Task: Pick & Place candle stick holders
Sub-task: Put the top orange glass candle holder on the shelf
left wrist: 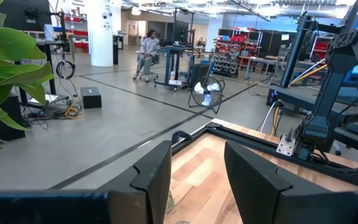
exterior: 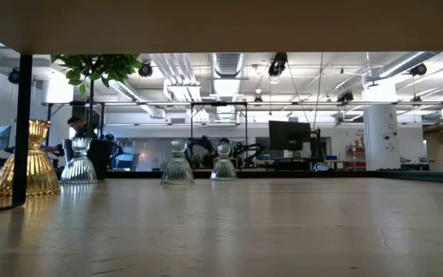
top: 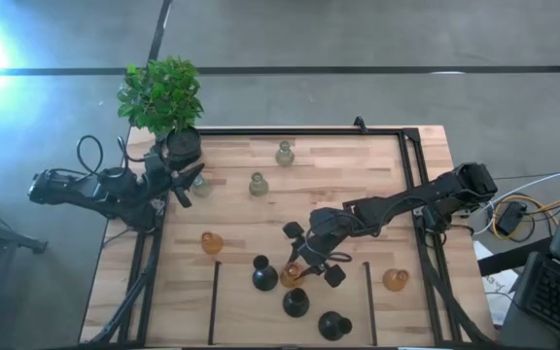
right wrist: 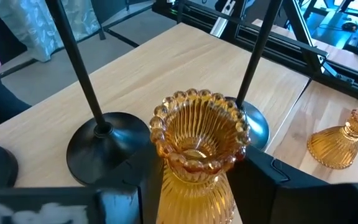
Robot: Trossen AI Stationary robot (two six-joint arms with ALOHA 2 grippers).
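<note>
My right gripper (top: 306, 264) is over the near middle of the table, part open above an amber candle stick holder (right wrist: 199, 155) with a beaded rim. Two black holders (top: 264, 274) (top: 296, 301) stand close beside it, a third (top: 334, 326) nearer the front edge. Two more amber holders (top: 211, 243) (top: 395, 280) and three pale ones (top: 285, 153) (top: 258, 183) (top: 202, 185) stand on their bases on the wood. My left gripper (left wrist: 194, 180) waits open and level at the far left by the plant pot, nothing between its fingers. My right gripper has the amber holder's flared rim below the gap between its two fingers (right wrist: 253, 180). The fingers slant down from the table's far right. The holder stands upright; the gripper hides its base.
A black pot with a green plant (top: 163, 97) stands at the far left corner. Black rails (top: 411, 185) frame the table, and two thin black strips (top: 215, 297) (top: 367, 297) lie near the front edge. Bare wood lies at the middle right. A person sits far off (left wrist: 146, 53).
</note>
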